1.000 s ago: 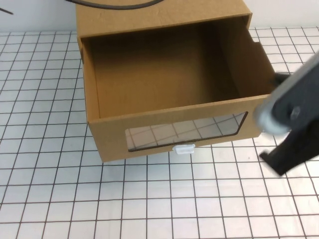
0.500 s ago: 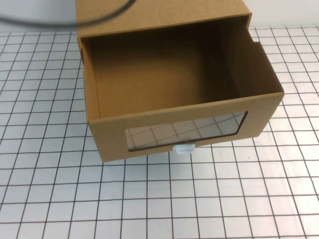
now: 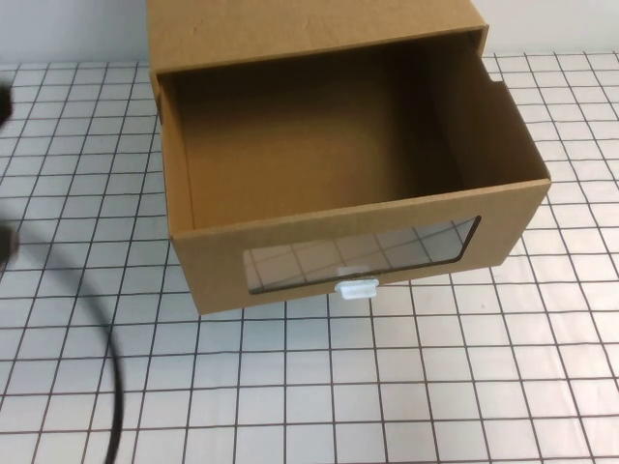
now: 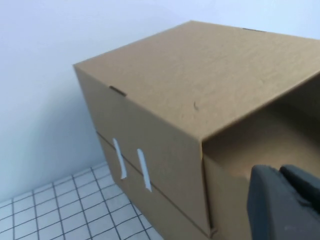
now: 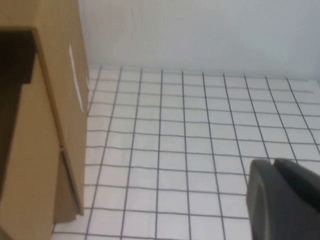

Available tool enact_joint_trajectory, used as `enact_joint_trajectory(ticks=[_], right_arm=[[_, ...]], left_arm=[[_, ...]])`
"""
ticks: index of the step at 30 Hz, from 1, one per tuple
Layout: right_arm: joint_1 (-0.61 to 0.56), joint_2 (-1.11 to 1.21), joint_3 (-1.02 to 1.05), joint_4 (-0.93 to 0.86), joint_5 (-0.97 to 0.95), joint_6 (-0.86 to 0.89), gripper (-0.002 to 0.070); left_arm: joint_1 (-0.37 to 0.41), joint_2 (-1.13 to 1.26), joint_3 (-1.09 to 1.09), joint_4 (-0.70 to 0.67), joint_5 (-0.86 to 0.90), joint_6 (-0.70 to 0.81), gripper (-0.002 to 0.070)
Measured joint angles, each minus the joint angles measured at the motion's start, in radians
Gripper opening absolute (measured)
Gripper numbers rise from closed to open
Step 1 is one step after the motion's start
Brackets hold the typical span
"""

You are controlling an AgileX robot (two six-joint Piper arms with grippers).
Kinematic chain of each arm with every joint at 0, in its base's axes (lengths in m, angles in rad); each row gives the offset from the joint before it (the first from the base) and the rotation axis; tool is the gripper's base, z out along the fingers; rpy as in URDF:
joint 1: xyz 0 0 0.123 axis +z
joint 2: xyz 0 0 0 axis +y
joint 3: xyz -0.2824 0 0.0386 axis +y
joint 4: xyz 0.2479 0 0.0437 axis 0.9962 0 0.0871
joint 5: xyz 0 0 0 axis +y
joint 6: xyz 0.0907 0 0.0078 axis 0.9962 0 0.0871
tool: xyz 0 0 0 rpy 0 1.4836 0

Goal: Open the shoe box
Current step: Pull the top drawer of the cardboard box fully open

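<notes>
Standing on the white gridded counter, the brown cardboard shoe box is open: its inner drawer is slid out of the outer sleeve toward the robot's side, and the brown floor inside is bare. The drawer's front wall carries a clear window, through which the grid lines show, and a small white pull tab sits just under the window's lower edge. A dark cable curves over the counter on the robot's left, apart from the box.

Neither arm shows clearly in the high view. The left end effector hangs close beside the box's left side, near the edge where the drawer leaves the sleeve; it is narrow, closed on nothing. Two white tape strips cross the seam on that side of the sleeve. The right end effector hovers over bare counter to the right of the box, apart from it, fully closed and empty
</notes>
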Motion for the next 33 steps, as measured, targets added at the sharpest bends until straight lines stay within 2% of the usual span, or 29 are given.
enact_joint_trajectory(ticks=[6,10,15,33], right_arm=[[-0.002,-0.106,0.218,0.076,-0.241,-0.002,-0.0013],[-0.002,-0.134,0.313,0.124,-0.373,-0.002,-0.0013],[-0.002,-0.138,0.334,0.139,-0.438,-0.002,-0.0013],[-0.002,-0.144,0.336,0.146,-0.442,-0.002,-0.0013]], left_arm=[[0.0,-0.316,0.456,-0.009,-0.283,-0.001,-0.0002],[0.0,-0.468,0.686,-0.011,-0.362,-0.001,-0.0002],[0.0,-0.567,0.886,-0.011,-0.394,-0.047,-0.0002],[0.0,-0.582,0.916,-0.012,-0.304,-0.083,-0.0002]])
